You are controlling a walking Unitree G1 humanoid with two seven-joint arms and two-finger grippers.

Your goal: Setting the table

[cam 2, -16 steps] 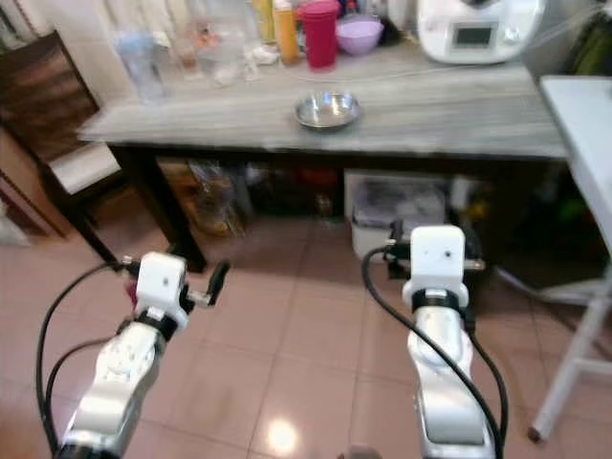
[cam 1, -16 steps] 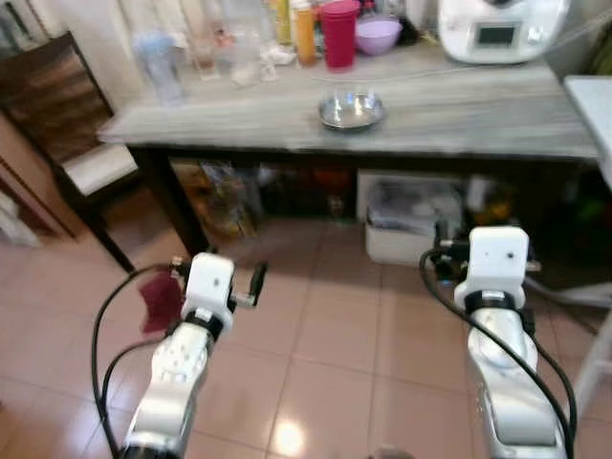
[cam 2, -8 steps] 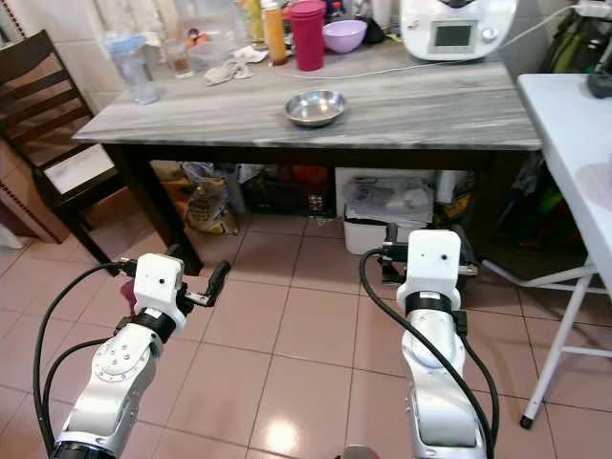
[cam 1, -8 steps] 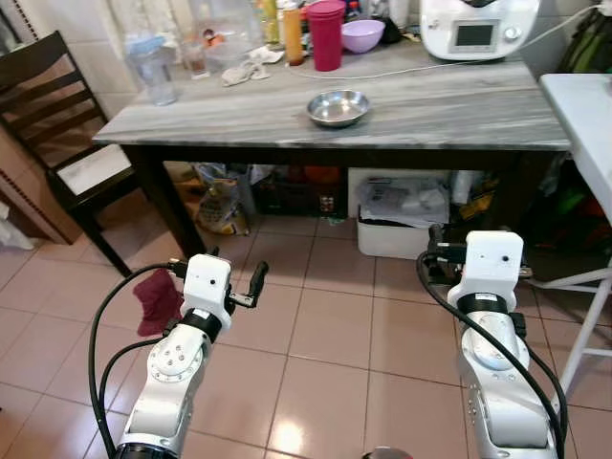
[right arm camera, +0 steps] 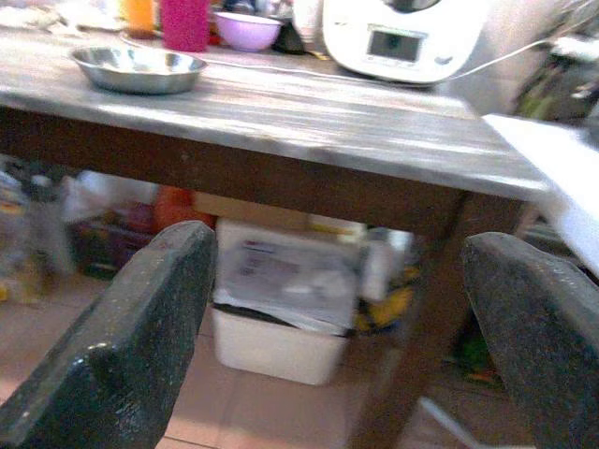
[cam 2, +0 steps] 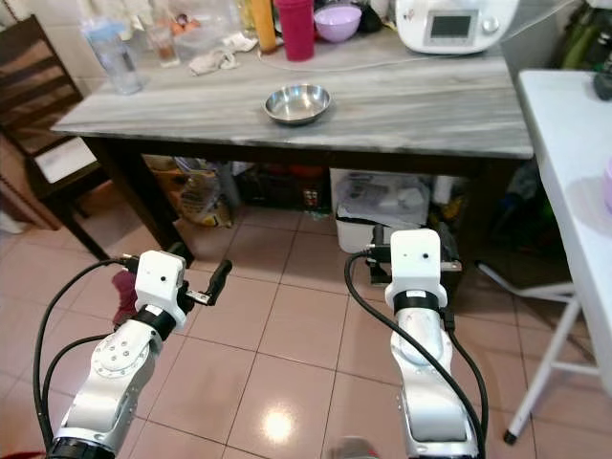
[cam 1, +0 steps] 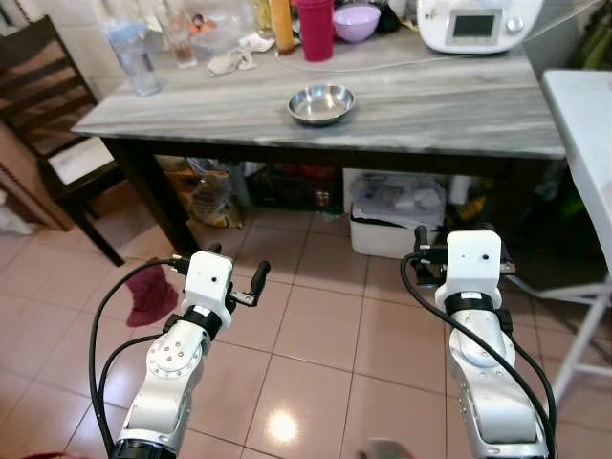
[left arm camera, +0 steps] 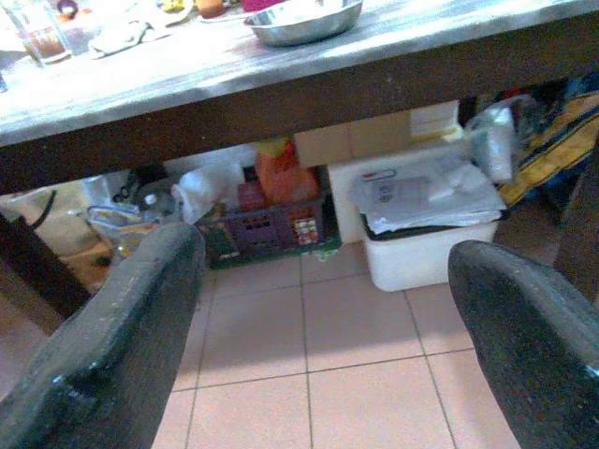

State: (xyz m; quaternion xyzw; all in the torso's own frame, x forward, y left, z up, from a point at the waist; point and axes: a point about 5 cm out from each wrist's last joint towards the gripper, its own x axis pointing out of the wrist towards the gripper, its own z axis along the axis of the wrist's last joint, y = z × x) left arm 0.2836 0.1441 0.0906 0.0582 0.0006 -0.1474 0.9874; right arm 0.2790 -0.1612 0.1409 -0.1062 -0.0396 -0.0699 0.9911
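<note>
Both grippers — the left gripper [left arm camera: 318, 327] and right gripper [right arm camera: 337, 327] — are hovering high over the tiled floor [cam 1: 316, 335] with fingers spread apart and holding nothing, probably because the steel bowl [cam 1: 321, 102] is sitting well ahead on the grey surface [cam 1: 459, 105].

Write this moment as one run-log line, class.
left pincer: open, empty, above floor | right pincer: open, empty | steel bowl: on table, untouched
</note>
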